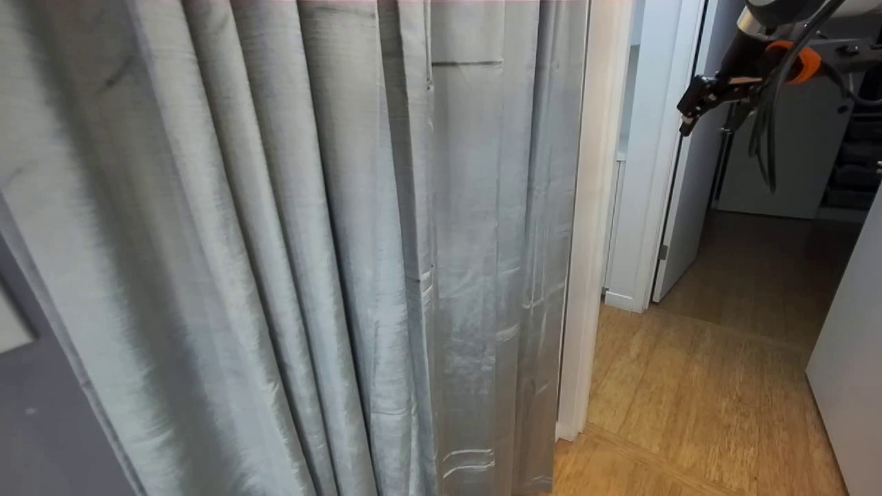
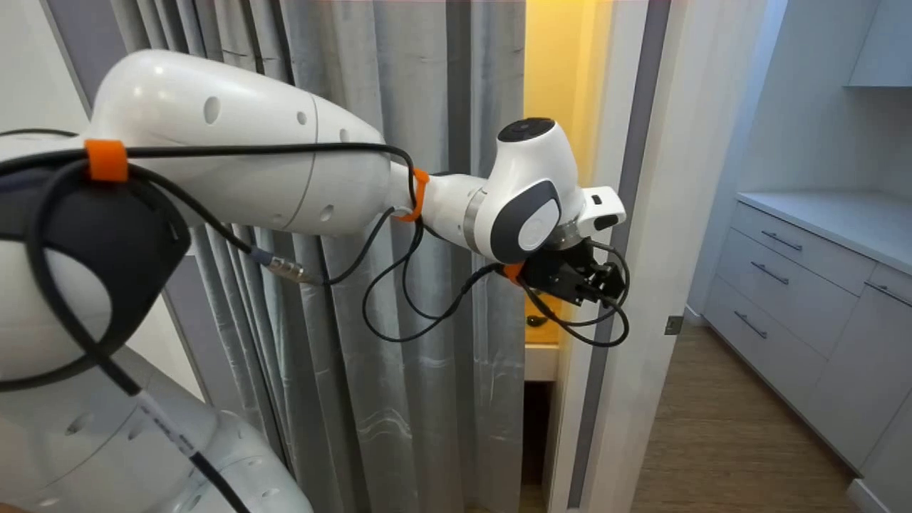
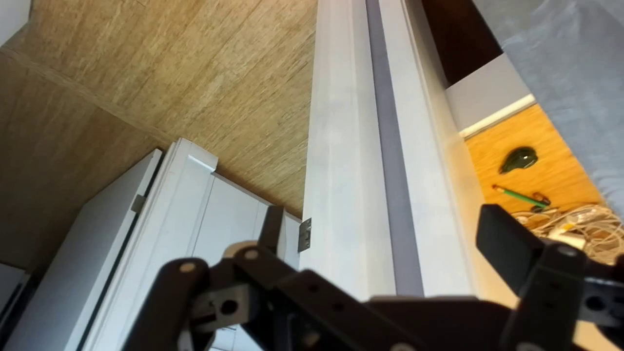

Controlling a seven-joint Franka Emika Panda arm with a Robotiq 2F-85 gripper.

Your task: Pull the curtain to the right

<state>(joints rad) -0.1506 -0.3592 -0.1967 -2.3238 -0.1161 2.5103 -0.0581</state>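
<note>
The curtain (image 1: pixel 351 248) is pale grey-green pleated fabric and fills most of an exterior view. It also hangs behind my arm in an exterior view (image 2: pixel 420 385), its edge short of the white door frame, with a lit gap between. In the wrist view the curtain (image 3: pixel 570 63) shows only at the upper right. My gripper (image 3: pixel 388 233) is open, its fingers wide apart with nothing between them. The gripper also shows beside the door frame in an exterior view (image 2: pixel 595 281) and at the upper right in an exterior view (image 1: pixel 710 114), apart from the curtain.
The white door frame (image 3: pixel 348 146) with a hinge (image 3: pixel 304 235) passes below my open fingers. Beyond the gap is a lit wooden shelf (image 3: pixel 492 156) with cables (image 3: pixel 590 229) and small items. Cables (image 2: pixel 427 313) loop under my wrist. White drawers (image 2: pixel 776 271) stand farther right.
</note>
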